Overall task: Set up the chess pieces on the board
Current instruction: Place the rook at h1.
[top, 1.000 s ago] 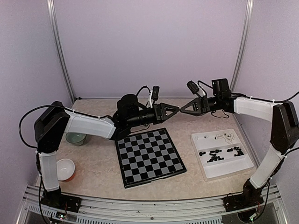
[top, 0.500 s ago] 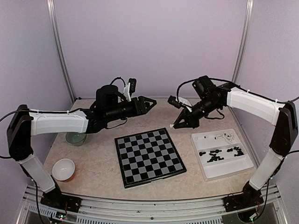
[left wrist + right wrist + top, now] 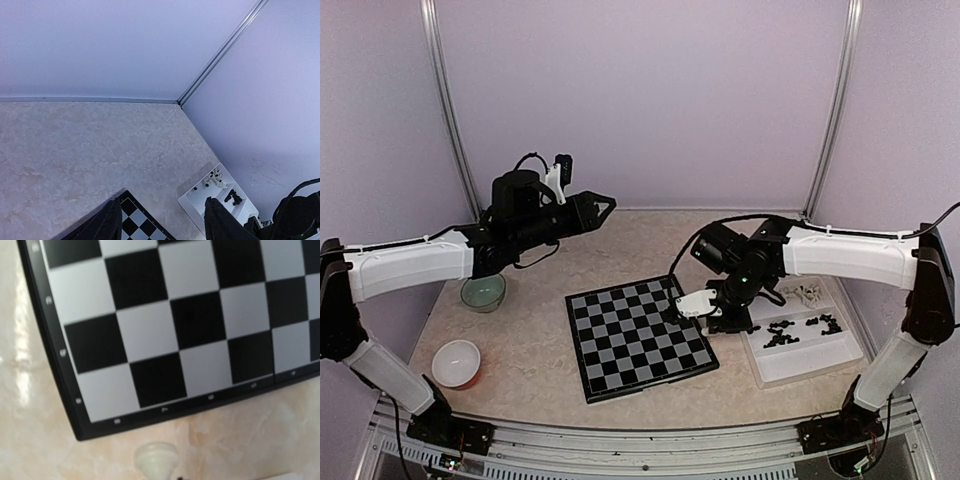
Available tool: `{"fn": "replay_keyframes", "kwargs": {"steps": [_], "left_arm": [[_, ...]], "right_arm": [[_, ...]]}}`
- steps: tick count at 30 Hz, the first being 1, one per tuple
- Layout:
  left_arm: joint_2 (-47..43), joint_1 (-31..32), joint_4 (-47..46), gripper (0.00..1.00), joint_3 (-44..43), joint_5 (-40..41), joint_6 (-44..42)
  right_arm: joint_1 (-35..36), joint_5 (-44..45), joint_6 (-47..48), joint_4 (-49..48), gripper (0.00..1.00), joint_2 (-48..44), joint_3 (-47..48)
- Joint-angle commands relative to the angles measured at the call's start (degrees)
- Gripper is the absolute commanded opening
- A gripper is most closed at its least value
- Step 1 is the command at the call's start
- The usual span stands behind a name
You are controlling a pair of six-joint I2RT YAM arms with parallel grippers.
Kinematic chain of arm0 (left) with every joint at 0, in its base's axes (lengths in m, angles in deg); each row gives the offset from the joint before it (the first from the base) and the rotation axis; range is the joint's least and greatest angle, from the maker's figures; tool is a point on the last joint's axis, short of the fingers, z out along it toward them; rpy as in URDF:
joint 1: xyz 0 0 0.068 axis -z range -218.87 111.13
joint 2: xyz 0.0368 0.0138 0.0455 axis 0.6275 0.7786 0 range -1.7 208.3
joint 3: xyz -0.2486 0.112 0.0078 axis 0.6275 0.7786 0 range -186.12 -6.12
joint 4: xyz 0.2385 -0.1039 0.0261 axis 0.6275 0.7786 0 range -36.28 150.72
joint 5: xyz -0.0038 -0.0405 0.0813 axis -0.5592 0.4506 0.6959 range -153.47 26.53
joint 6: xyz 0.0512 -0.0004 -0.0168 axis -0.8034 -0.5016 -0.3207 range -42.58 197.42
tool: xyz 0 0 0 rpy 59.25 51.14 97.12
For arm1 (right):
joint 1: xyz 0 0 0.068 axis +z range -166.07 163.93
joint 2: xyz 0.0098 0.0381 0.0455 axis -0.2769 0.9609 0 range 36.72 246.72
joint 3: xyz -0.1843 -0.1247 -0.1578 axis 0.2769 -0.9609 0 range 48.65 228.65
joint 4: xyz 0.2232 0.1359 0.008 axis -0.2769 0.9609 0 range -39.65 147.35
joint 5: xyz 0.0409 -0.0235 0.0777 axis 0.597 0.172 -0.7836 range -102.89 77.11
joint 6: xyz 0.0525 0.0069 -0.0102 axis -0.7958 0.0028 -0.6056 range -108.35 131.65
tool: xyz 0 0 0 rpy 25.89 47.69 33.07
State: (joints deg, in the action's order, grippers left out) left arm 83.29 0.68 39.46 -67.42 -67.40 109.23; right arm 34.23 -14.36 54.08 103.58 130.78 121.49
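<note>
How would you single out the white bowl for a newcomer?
Start at the board in the middle of the table and look left toward the near edge. The white bowl sits there, opaque with a reddish underside; the pale green bowl sits farther back.

Looks like a robotics lab test cell: boxed in by plain lilac panels [image 3: 640, 100] joined with aluminium corner posts [image 3: 448, 100], floored with a marble-patterned table [image 3: 530, 330], edged in front by an extruded metal rail [image 3: 640, 455], with a left arm [image 3: 410, 268] and a right arm [image 3: 845, 255] bolted there.
</note>
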Motion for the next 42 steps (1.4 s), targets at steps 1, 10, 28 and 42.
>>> {"fn": "replay_keyframes", "kwargs": {"steps": [1, 10, 28, 42], "left_arm": [[-1.73, -0.18, 1.69, 0.56, 0.98, 1.37, -0.95], [-2.35, -0.18, 1.61, 0.56, 2.13, 1.70, -0.44], [-2.46, -0.59, 1.87, 0.57, 2.93, 0.98, -0.69], [-1.15, -0.79, 1.52, 0.57, 2.94, -0.31, -0.18]], "right_arm": [[2.66, 5.13, 1.43, 0.99, 0.00, 1.44, -0.54], [5.68, 5.64, 0.12, 1.21, 0.00, 5.37, -0.48], [6.21, 4.75, 0.06, 0.38, 0.03, 9.06, -1.27], [6.21, 3.42, -0.11, -1.54, 0.09, 10.09, -2.13]]}}
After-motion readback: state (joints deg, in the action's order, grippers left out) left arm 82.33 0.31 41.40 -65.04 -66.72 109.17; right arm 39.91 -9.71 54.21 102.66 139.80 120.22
